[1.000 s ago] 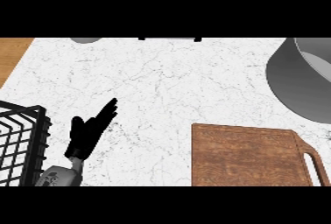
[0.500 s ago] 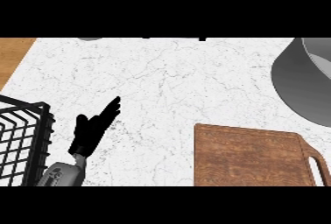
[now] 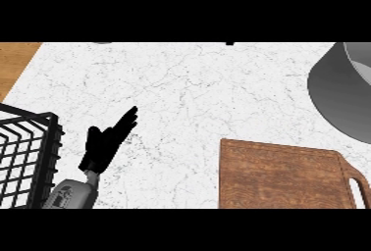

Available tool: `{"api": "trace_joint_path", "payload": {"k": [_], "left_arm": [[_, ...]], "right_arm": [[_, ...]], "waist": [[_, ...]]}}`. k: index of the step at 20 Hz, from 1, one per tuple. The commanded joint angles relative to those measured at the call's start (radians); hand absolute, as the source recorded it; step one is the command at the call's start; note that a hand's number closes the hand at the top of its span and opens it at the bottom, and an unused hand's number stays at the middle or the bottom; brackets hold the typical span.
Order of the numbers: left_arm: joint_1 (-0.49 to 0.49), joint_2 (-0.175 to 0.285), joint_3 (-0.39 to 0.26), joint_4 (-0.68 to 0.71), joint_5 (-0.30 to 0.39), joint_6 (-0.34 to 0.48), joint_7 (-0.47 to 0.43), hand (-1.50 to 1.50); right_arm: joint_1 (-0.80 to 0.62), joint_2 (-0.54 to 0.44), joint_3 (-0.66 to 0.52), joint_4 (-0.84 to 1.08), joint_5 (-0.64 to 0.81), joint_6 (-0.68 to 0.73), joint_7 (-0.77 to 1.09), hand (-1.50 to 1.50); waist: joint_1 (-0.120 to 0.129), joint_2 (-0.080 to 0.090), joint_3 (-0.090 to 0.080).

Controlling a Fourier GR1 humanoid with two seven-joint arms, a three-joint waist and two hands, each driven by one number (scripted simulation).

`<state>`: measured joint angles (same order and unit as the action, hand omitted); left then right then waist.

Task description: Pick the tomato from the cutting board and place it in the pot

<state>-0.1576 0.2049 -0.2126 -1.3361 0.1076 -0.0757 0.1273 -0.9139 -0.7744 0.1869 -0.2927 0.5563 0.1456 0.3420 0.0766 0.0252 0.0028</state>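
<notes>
A brown wooden cutting board (image 3: 282, 174) with a handle hole lies at the lower right of the white marble counter; no tomato shows on it or anywhere in view. The grey pot (image 3: 340, 90) stands at the right edge, only partly in view. My left hand (image 3: 105, 144) rests open at the lower left, fingers straight and pointing up and right, well apart from the board. My right hand does not show.
A black wire basket (image 3: 25, 157) stands at the left edge, close beside my left forearm. A strip of wooden surface (image 3: 14, 61) borders the counter at the upper left.
The whole view has slid: the pot and board have shifted slightly right and down in the picture, the basket right and up. The left hand keeps its open pose.
</notes>
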Motion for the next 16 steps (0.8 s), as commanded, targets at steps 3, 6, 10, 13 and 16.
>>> {"api": "trace_joint_path", "payload": {"k": [3,6,10,13,16], "left_arm": [[0.044,-0.011,0.001,-0.002,-0.003,0.006,-0.019,0.00],[0.042,-0.002,-0.004,-0.023,-0.016,0.014,-0.004,0.00],[0.030,-0.001,0.003,-0.030,-0.008,0.004,-0.007,0.00],[0.037,0.015,0.024,0.000,-0.004,0.001,-0.004,0.00],[0.071,0.018,0.017,-0.010,-0.010,-0.007,-0.035,0.00]], "right_arm": [[-0.027,0.106,-0.092,0.052,-0.063,-0.147,-0.079,-1.50],[-0.042,0.093,-0.201,0.001,-0.156,-0.296,-0.163,-1.50],[-0.082,0.088,-0.334,-0.027,-0.266,-0.424,-0.234,-1.50],[-0.100,0.041,-0.430,-0.029,-0.337,-0.502,-0.270,-1.50],[-0.060,0.035,-0.501,-0.019,-0.384,-0.610,-0.332,-1.50]], "waist": [[-0.018,-0.004,0.001],[-0.024,-0.006,0.005],[-0.033,-0.007,0.004],[-0.038,-0.005,0.002],[-0.038,-0.007,0.001]]}}
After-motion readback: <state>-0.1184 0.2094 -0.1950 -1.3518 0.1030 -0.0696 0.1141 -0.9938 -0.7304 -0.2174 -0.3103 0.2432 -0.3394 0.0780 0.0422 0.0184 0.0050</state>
